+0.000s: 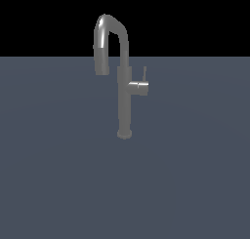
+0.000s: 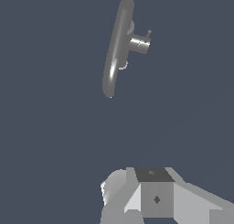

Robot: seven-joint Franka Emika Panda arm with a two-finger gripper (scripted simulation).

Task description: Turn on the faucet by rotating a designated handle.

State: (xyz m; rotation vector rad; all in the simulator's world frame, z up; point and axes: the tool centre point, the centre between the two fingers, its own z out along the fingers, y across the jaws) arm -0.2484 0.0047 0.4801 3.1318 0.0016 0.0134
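Note:
The faucet [image 1: 124, 104] stands upright on the flat grey-blue surface, a slim grey column with a round base and an arched spout bending down toward the exterior view's left. The handle [image 1: 144, 73] is a thin short rod pointing up from a stubby cylinder on the column's side, toward the exterior view's right. The wrist view looks down on the faucet [image 2: 116, 45] from well above, with the handle [image 2: 148, 34] a small stub beside it. My gripper's fingers show in neither view. Only a blocky grey robot part [image 2: 155, 198] fills one edge of the wrist view, far from the faucet.
The grey-blue surface [image 1: 58, 184] stretches around the faucet on all sides, with a black background behind it. No other objects show.

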